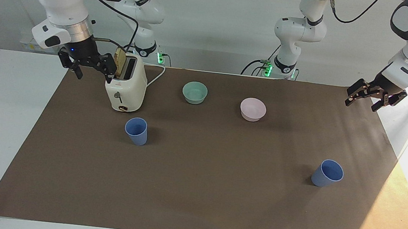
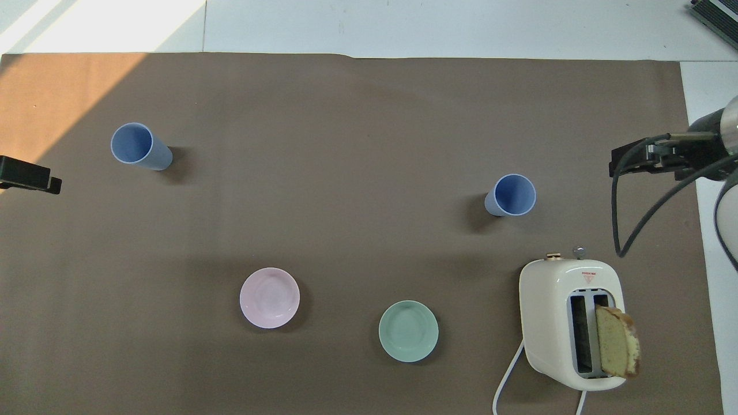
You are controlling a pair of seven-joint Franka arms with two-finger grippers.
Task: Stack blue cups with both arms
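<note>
The right gripper (image 1: 93,68) hangs raised just beside the toaster (image 1: 125,91), wrist angled down, jaws spread and holding nothing. The left gripper (image 1: 374,96) hangs over the mat's (image 1: 194,204) edge at the left arm's end, pointing almost straight down, likewise spread and empty. One blue cup (image 1: 136,131) stands upright near the toaster, farther from the robots; the second blue cup (image 1: 327,173) stands well apart from the toaster, toward the left arm's end.

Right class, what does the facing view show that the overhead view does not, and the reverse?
Only the facing view shows the arms' bases and both tools whole: the right tool open beside the toaster, the left tool open over the mat's edge. Only the overhead view shows both toaster slots from above. Both show two blue cups, the pink bowl, the teal bowl and the bread slice.
</note>
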